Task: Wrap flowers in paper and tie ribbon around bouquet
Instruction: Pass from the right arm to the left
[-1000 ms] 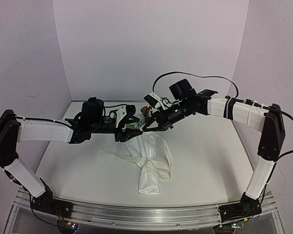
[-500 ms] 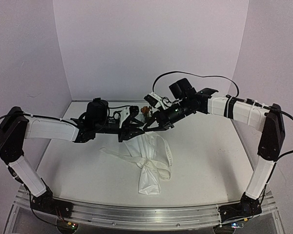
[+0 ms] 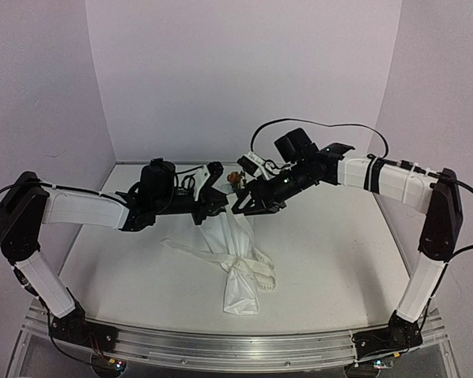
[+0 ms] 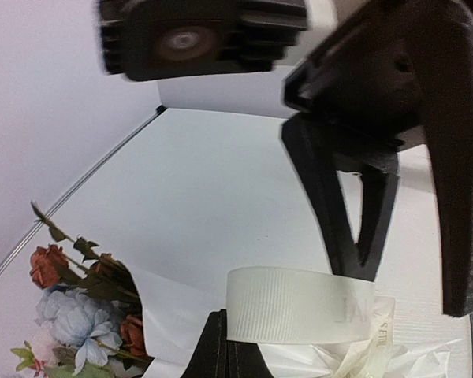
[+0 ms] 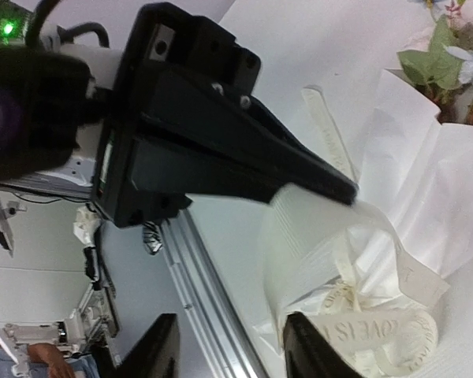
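Left claw (image 5: 331, 183) pressing shut, pinching loop of ribbon (image 4: 296, 315) just above bundle. Right claw (image 5: 232, 319) hanging spread just beside it, gripping nothing. Paper (image 3: 238, 252) lying wrapped round flowers (image 4: 75, 319) mid-bench (image 3: 339, 260), blooms pointing toward far edge, narrow tail toward near edge. Ribbon cinching paper at waist; one loose end trailing toward left edge. Both claws hovering over bloom end.

The flowers (image 4: 79, 311) mix rust-orange and pale blue-white blooms with green leaves. The paper (image 4: 173, 315) is plain translucent white. The ribbon (image 4: 296, 305) is cream, finely ribbed, with faint printed lettering. The table (image 3: 339, 260) is white, the walls (image 3: 221, 79) pale lilac.
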### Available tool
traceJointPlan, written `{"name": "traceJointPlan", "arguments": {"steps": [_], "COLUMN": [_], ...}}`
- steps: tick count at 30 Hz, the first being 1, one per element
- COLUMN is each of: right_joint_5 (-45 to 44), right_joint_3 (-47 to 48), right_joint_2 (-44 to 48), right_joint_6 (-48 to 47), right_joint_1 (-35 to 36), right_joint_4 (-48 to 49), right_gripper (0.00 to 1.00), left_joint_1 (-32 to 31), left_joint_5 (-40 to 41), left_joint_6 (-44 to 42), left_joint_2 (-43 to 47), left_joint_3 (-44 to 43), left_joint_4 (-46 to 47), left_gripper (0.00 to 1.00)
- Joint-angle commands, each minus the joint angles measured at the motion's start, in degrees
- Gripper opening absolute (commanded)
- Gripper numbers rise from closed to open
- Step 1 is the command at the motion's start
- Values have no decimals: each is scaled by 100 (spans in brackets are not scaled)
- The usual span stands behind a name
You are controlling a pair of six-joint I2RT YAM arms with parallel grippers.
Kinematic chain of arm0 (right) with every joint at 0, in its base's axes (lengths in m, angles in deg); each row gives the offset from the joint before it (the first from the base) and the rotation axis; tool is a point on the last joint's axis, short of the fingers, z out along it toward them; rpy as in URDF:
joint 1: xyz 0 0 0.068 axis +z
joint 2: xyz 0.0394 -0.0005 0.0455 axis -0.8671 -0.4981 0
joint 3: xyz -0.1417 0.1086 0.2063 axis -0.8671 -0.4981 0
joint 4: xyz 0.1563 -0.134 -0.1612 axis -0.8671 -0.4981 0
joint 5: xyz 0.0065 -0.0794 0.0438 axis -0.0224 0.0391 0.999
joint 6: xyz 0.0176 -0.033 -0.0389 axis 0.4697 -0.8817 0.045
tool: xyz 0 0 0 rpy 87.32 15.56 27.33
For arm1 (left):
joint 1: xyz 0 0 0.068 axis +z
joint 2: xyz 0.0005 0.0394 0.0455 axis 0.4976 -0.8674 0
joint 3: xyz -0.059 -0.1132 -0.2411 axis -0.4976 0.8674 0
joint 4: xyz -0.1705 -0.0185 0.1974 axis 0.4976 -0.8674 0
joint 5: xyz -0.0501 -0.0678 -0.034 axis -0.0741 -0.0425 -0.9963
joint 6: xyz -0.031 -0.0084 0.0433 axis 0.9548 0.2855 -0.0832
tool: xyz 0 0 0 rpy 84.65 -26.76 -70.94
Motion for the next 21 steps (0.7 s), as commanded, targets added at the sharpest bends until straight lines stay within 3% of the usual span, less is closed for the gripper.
{"name": "traceJointPlan", "arguments": {"steps": [1, 5, 21], "right_joint_5": [-1042, -1553, -3480], "right_joint_3": [-408, -816, -3345], "right_joint_2": [816, 1253, 2887], "right_joint_6": [84, 297, 1016], "right_joint_1": [1, -27, 598], "right_joint_4": [-58, -135, -44], "right_gripper": [61, 69, 66], "left_joint_1": [-5, -4, 13], "left_joint_5": [1015, 1119, 914], "left_joint_6": [765, 1009, 1433], "left_joint_2": [175, 139, 92], "left_joint_3": [-564, -927, -2116], "left_joint_4": [-472, -1270, -4297], "left_gripper": [0, 0, 0]}}
